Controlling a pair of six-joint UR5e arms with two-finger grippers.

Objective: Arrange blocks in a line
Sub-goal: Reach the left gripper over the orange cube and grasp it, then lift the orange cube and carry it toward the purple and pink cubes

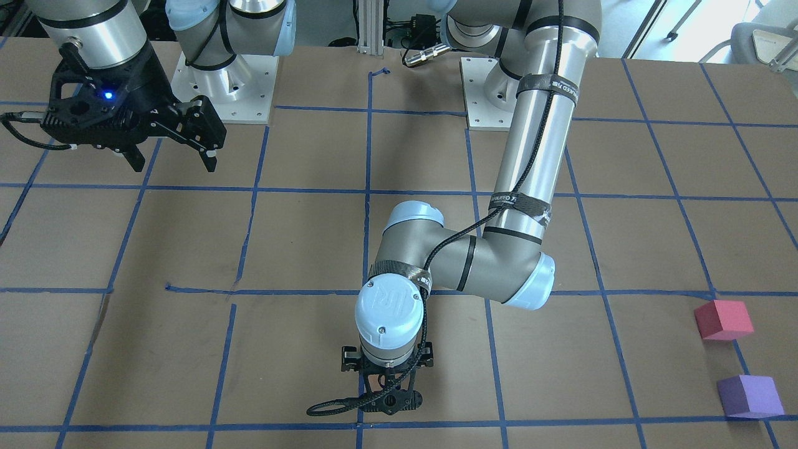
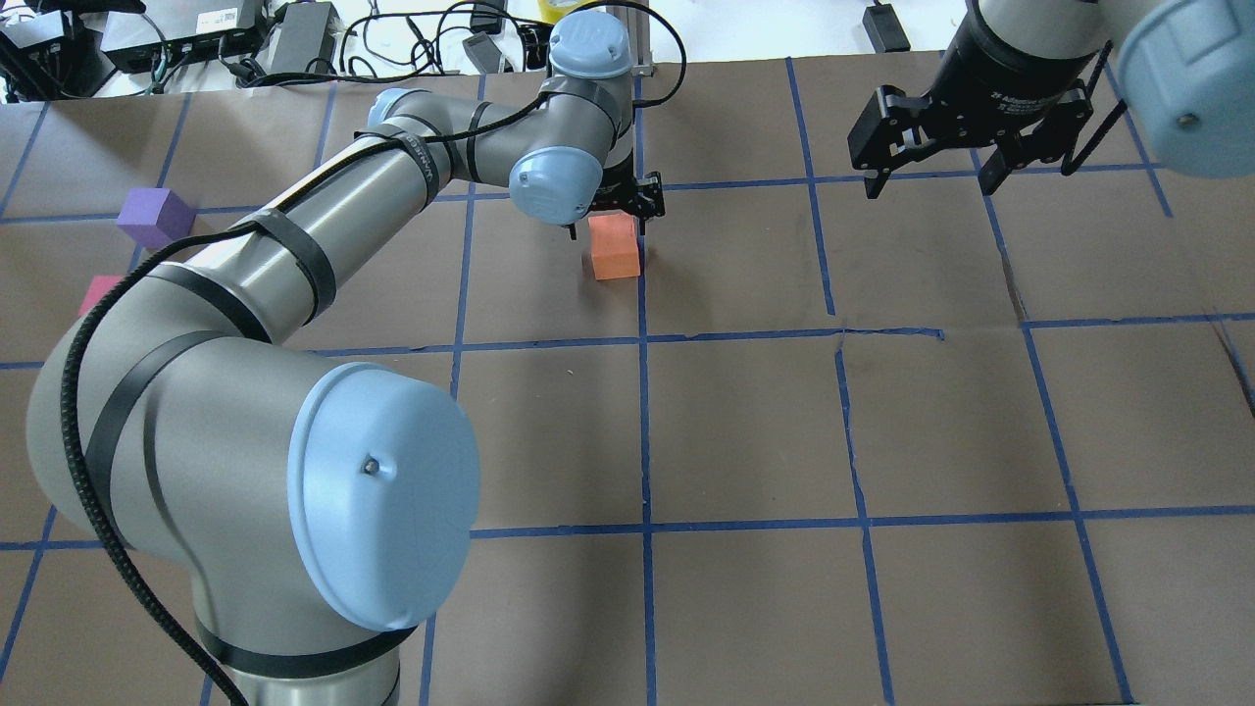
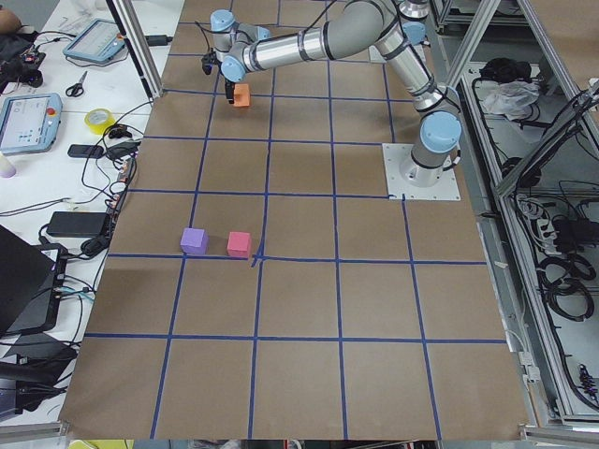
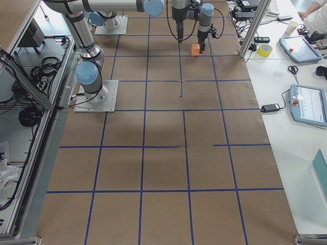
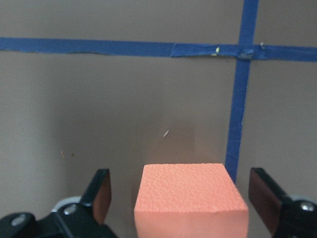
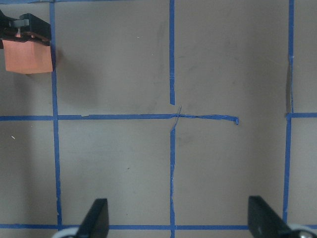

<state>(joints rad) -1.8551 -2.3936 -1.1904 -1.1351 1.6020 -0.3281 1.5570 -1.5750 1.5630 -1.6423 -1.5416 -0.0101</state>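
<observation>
The orange block [image 5: 190, 198] sits on the table between the fingers of my left gripper [image 5: 183, 191], with a gap on each side; the gripper is open. The block also shows in the overhead view [image 2: 615, 253], just below the left gripper [image 2: 608, 221]. In the front-facing view the left wrist hides it. The red-pink block [image 1: 723, 319] and the purple block [image 1: 748, 396] lie side by side far to my left, apart from both grippers. My right gripper [image 2: 931, 181] is open and empty, raised above the table.
The table [image 2: 745, 431] is covered in brown paper with a grid of blue tape. The arm base plates [image 1: 227, 87] stand at the robot's edge. Cables and power bricks [image 2: 294, 39] lie beyond the far edge.
</observation>
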